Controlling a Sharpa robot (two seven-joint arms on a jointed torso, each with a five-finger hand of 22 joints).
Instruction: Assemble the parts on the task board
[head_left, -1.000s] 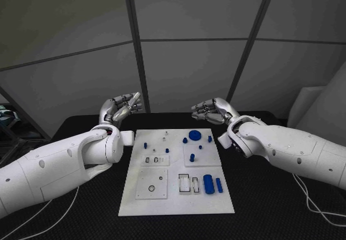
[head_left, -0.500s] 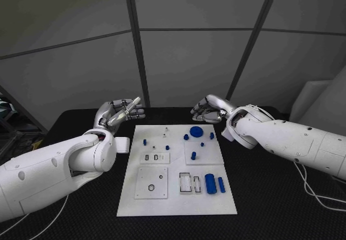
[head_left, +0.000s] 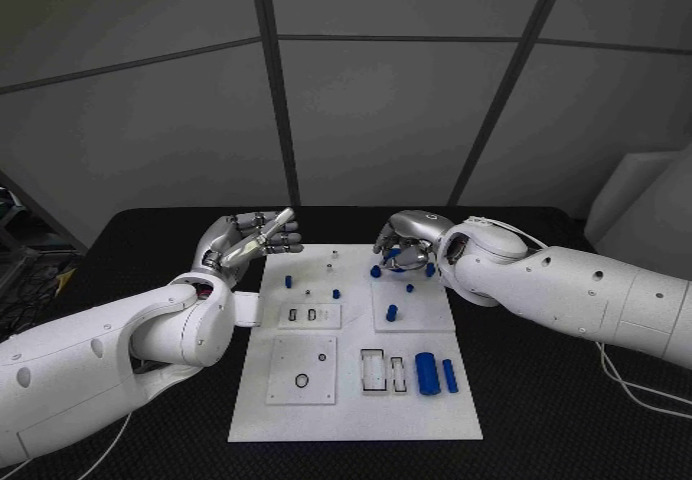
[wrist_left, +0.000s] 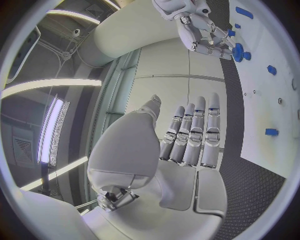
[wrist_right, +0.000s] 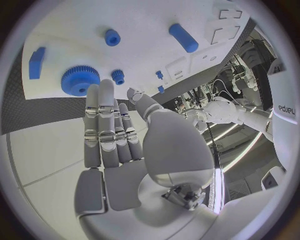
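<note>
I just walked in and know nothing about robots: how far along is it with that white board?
Barely begun, it seems. The blue parts lie loose on the task board. The right hand hovers over the blue gear, holding nothing; the left hand is raised and open. All the fitting is left.

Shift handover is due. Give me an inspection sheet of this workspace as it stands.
Surface: black table, dark textured top.
Job's things: white task board mid-table; blue gear at its far end; blue cylinder and a slimmer blue bar lying at its near right; small blue pegs standing mid-board.
Clutter: nothing seen.
Hands: left hand raised beside the board's far left corner, fingers apart, holding nothing; right hand over the gear, fingers extended in its wrist view, no grip seen.
Cables: white cable on the table at right.
Surroundings: grey panelled wall behind.
</note>
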